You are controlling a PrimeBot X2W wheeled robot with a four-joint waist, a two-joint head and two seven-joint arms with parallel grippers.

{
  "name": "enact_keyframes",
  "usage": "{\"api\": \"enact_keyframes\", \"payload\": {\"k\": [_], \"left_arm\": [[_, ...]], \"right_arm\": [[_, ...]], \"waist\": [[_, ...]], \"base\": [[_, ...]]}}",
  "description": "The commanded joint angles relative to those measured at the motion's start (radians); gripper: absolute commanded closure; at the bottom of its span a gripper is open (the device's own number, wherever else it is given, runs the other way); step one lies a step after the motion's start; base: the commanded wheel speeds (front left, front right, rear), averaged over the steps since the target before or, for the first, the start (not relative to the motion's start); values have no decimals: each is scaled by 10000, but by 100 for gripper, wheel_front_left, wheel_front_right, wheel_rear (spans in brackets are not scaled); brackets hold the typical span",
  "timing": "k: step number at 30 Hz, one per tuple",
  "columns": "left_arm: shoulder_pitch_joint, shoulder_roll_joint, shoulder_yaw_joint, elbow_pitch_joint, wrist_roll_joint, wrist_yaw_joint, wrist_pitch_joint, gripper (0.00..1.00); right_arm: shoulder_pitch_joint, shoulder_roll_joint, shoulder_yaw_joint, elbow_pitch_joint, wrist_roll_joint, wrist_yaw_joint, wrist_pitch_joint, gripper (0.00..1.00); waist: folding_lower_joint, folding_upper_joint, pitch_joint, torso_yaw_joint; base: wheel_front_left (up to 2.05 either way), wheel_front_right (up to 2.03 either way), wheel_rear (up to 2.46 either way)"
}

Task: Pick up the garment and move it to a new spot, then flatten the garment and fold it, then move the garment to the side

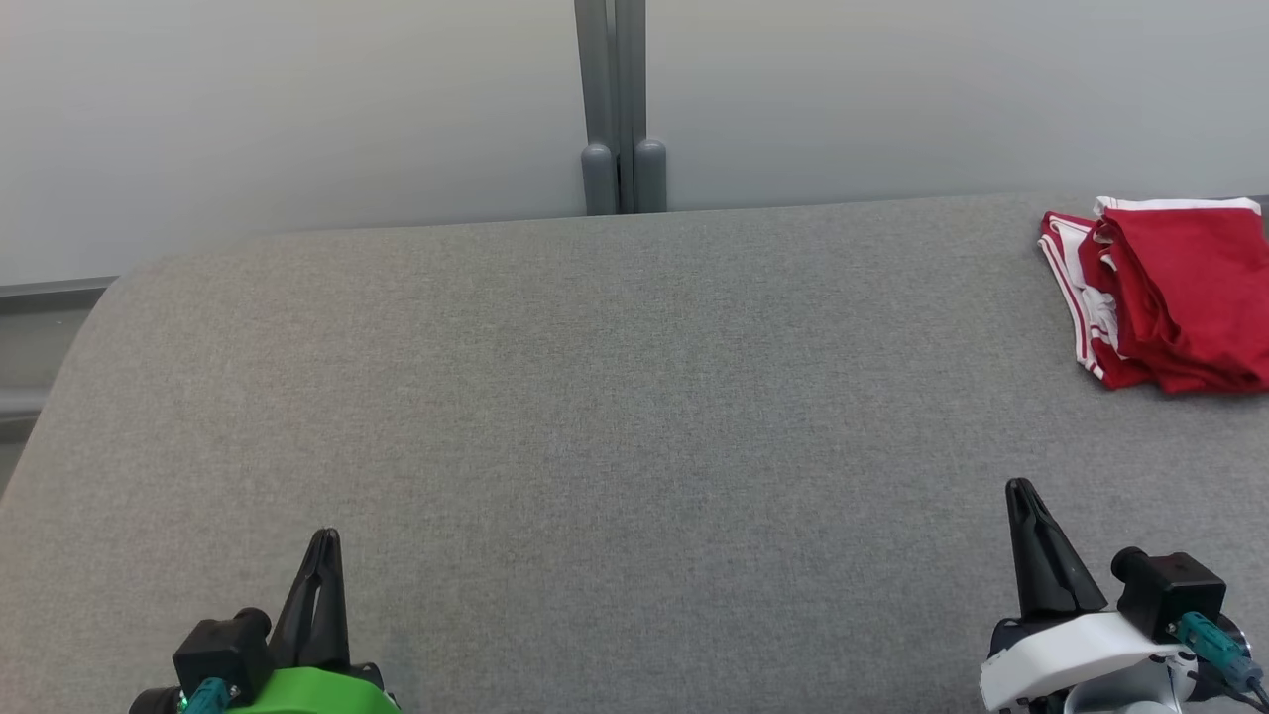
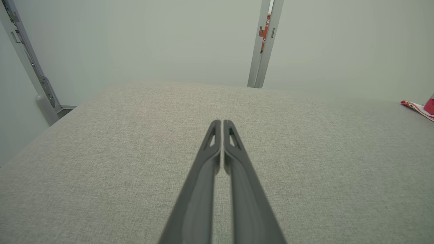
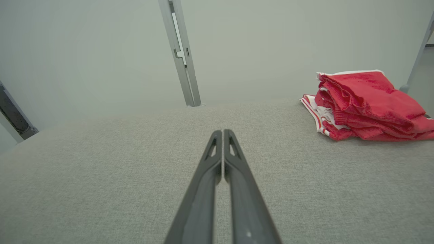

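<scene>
The red garment [image 1: 1180, 288] with white trim lies in a layered bundle at the far right of the grey cloth-covered surface [image 1: 595, 397], close to its back edge and partly cut off by the edge of the head view. It looks folded over itself into several thicknesses, though not neatly: the layers are rumpled and a striped edge sticks out on the side facing the middle. The left hand [image 1: 324, 535] sits low at the near left and the right hand [image 1: 1021, 486] at the near right, both well apart from the garment. Each is clenched with its two dark fingers pressed together on nothing. The wide middle of the surface lies between them and the grey post [image 1: 615, 109] against the pale wall behind. Judging by this, the job is either at its very end or at its very start, and I can't be sure which. If the bundle counts as folded and set aside, nothing is left to do. If it is only a dropped heap, then picking up, moving, flattening, folding and shifting aside all remain.
</scene>
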Motion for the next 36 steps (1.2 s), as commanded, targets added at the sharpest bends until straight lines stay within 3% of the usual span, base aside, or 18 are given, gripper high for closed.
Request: {"api": "enact_keyframes", "payload": {"k": [1, 36], "left_arm": [[-133, 15, 77, -46, -383, -5, 135, 100], [-653, 50, 456, -199, -6310, -79, 1617, 100]], "right_arm": [[-103, -16, -38, -85, 370, 0, 85, 100], [-732, 157, -544, 231, 6101, -5, 1588, 100]], "waist": [[1, 0, 4, -1], [1, 0, 89, -25]], "base": [[0, 0, 0], [0, 0, 0]]}}
